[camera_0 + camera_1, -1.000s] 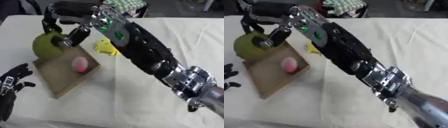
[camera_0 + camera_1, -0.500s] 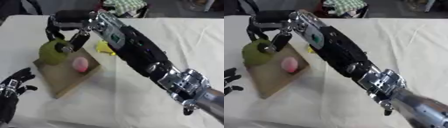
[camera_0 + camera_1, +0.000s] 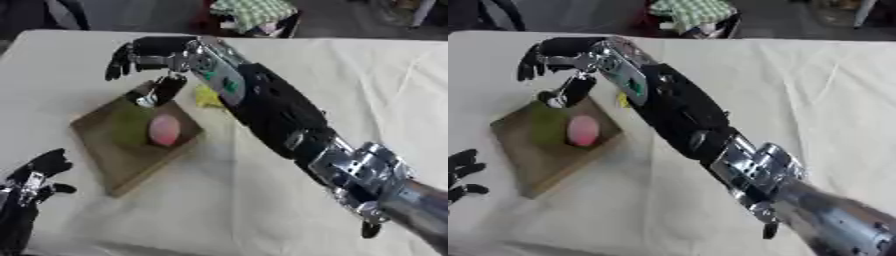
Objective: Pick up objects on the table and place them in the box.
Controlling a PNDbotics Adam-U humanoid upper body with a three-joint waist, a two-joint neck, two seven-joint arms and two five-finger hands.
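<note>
Low at the near left corner of the table (image 3: 367, 80) the robot's left hand (image 3: 31, 182) rests idle, dark fingers relaxed and spread, pointing toward the box and holding nothing.

Just beyond it, toward the table's left side, lies the box (image 3: 131, 145), a shallow brown tray turned so that one corner points to the far edge. Inside it sit two things side by side and touching or nearly so: a green round object (image 3: 129, 125) on the left and a pink egg-shaped object (image 3: 164, 129) on the right, both in the far half of the box.

Above the box's far corner hovers the right hand (image 3: 149, 52). Its fingers (image 3: 118, 62) hang down, curved and apart, at the left end of the hand, while the thumb (image 3: 162, 90) drops separately toward the box's far edge, its tip close over the rim near the green object. Nothing is between thumb and fingers; the hand is open and clear of both objects, though whether the thumb tip touches the box I cannot tell.

Beside the box's far right edge, partly hidden behind the forearm, a small yellow object (image 3: 208, 96) lies on the tablecloth.

The right arm (image 3: 280, 120) stretches in a long diagonal from the near right corner across the middle of the table to the far left, black along the forearm with a silver joint (image 3: 363, 170) near the elbow.
</note>
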